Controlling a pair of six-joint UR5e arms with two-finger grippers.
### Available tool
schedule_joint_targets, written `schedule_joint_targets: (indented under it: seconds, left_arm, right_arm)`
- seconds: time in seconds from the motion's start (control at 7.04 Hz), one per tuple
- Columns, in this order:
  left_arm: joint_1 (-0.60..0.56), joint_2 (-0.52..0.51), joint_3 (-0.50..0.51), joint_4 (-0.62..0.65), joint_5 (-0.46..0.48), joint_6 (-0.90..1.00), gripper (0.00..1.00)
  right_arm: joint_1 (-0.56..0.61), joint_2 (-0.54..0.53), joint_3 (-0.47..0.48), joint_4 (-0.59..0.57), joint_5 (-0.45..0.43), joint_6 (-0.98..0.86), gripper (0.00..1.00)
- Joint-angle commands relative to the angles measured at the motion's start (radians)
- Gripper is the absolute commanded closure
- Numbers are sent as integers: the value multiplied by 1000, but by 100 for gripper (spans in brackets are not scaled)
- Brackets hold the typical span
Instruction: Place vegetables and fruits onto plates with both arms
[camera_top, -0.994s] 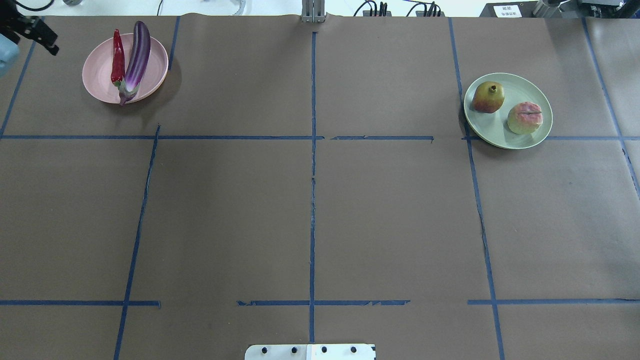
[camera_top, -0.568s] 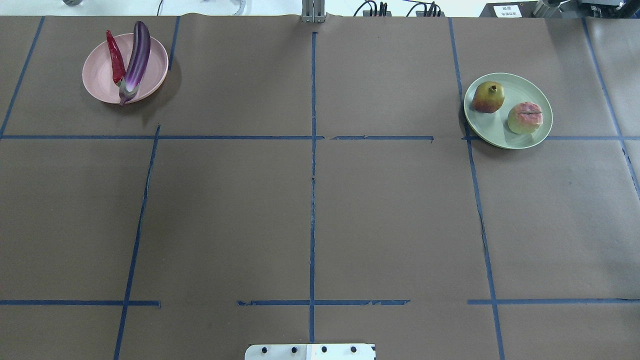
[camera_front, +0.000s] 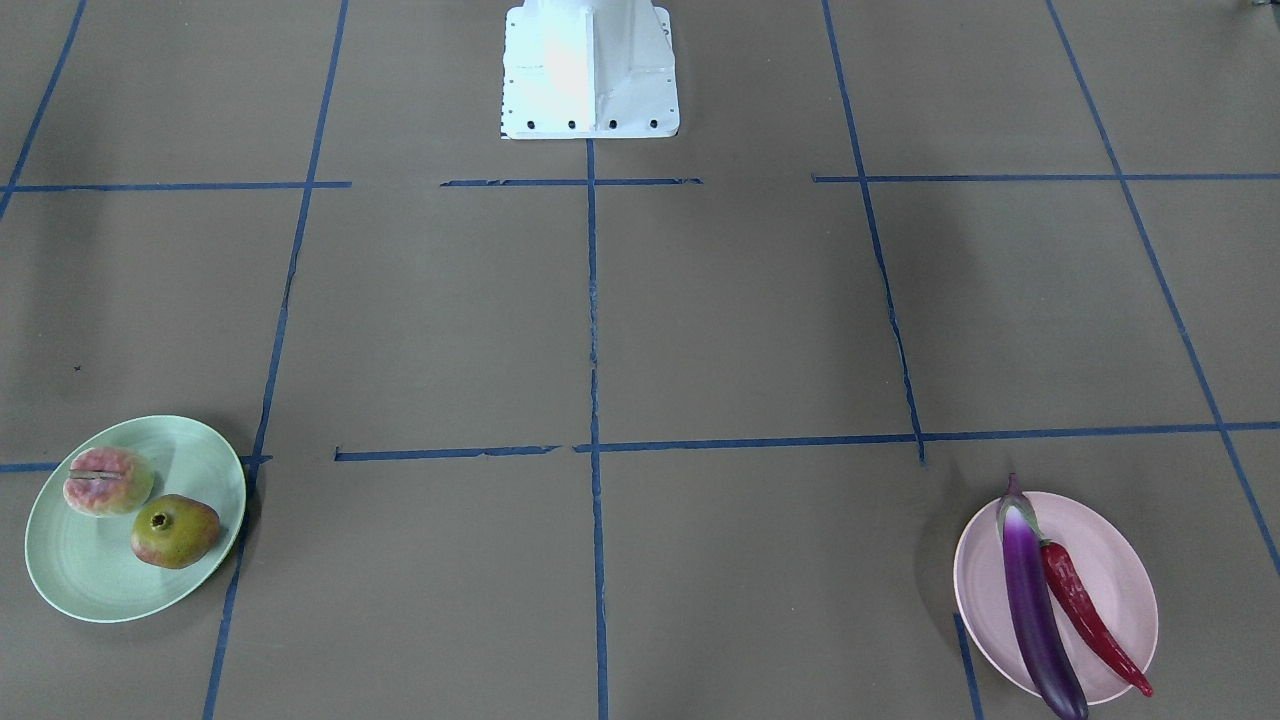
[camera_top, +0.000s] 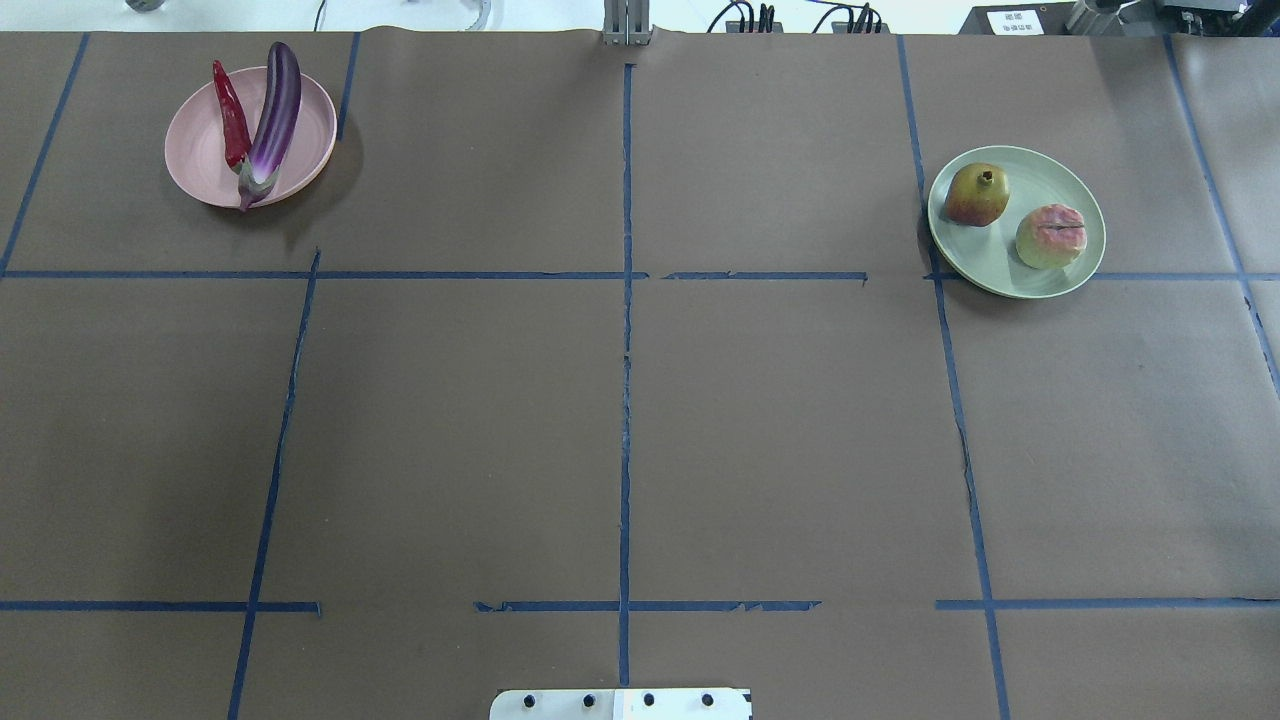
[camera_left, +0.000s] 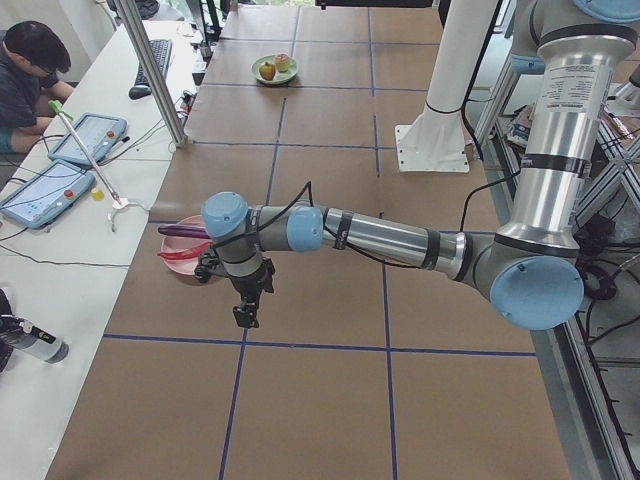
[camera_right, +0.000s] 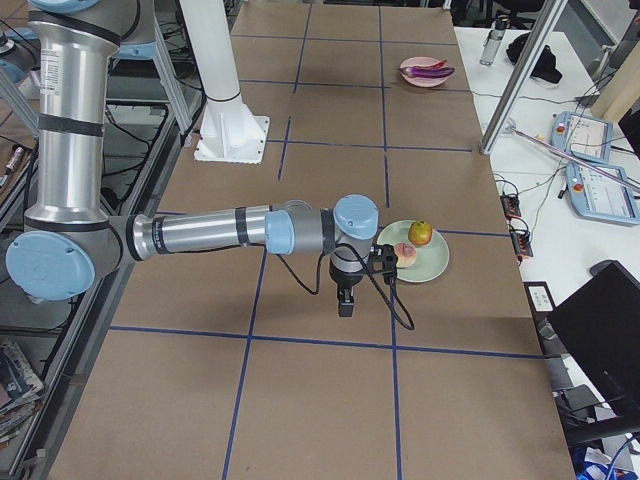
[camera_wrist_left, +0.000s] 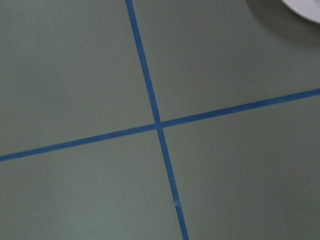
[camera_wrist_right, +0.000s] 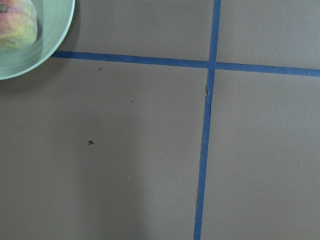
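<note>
Left gripper (camera_left: 244, 314), right gripper (camera_right: 345, 305) hang above the table (camera_top: 450, 420); fingers apart or together, can't tell. Eggplant (camera_top: 275, 105), chili (camera_top: 230, 115) sit on pink plate (camera_top: 195, 150); peach (camera_top: 1050, 236), pomegranate (camera_top: 977, 195) on green plate (camera_top: 1000, 262).

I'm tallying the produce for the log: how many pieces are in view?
4. The eggplant and chili pepper lie together on the pink plate; the pomegranate and peach sit on the green plate. None appears hidden.

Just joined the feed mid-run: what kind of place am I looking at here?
Most likely a robotics lab test cell: blue tape lines grid the brown table, control tablets lie on a side bench, and a person sits there.
</note>
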Motion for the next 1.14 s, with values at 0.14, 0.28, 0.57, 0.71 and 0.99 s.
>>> schedule_joint_targets:
  seconds: [0.14,0.28,0.57,0.71,0.99]
  left_arm:
    - [-15,56,-31,4,-81,2,0]
    - [-17,72,-9,2,-97,-1,0]
    - [-31,86,-24,2,-94,-3,0]
    - [-31,82,-30,-6,-93,-3,0]
    - [-29,83,-50,-6,-93,-1,0]
  right_arm:
    - [0,-1,0,0,0,0,0]
    - [0,-1,0,0,0,0,0]
    - [0,-1,0,0,0,-2,0]
    - [0,-1,0,0,0,0,0]
    - [0,-1,0,0,0,0,0]
